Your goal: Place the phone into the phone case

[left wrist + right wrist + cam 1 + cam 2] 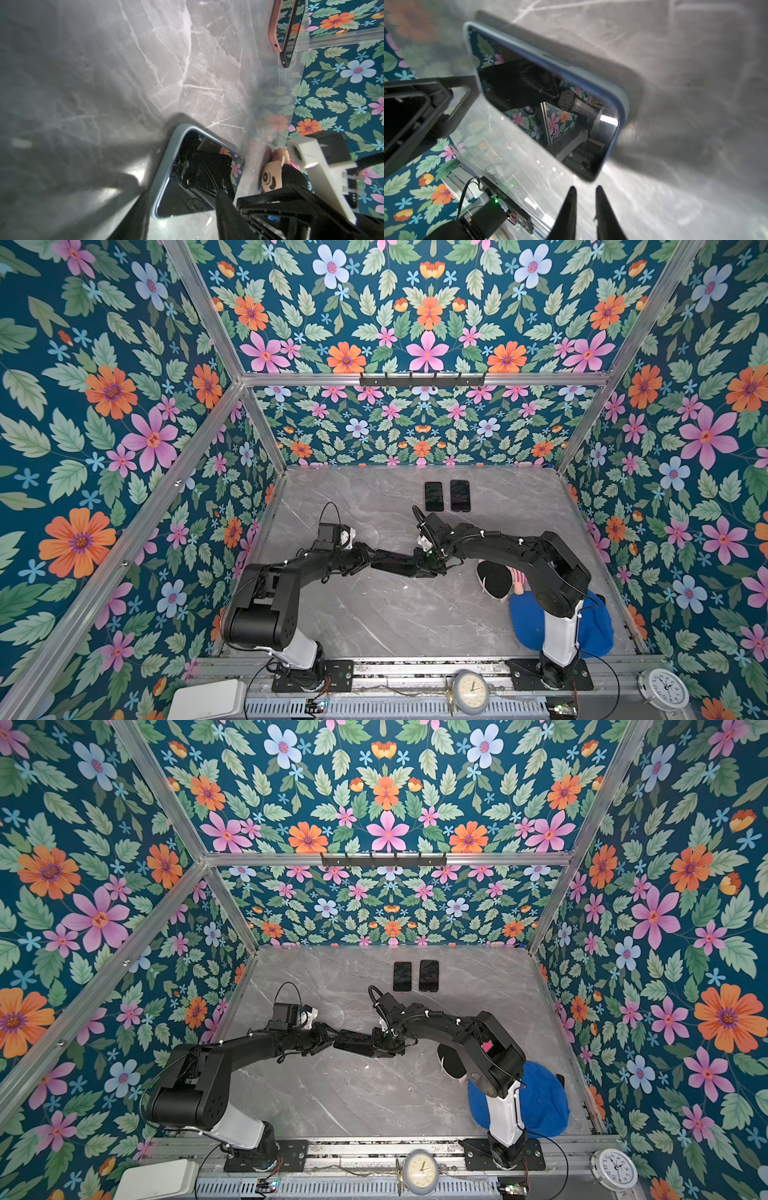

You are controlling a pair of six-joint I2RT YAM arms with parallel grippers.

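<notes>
Phone lies flat mid-table, screen up, between the two arms. It sits inside a pale blue-grey case. In the right wrist view the rim wraps the far long side and one end. The near long edge shows only a thin blue line, so the seat there may be incomplete; hard to tell. Left gripper is at the phone's end with jaws spread wide and one finger just beside the case's long edge. Can't tell whether it pinches the case or only brackets it. Right gripper hovers just off a phone corner with its tips slightly parted and nothing between them. Two spare phones lie close together at the back. Step, as judged: final seating, insertion mostly done. Next move likely needs the right tips to press down along the near edge while the left steadies the case. The glossy table could let it slide.
</notes>
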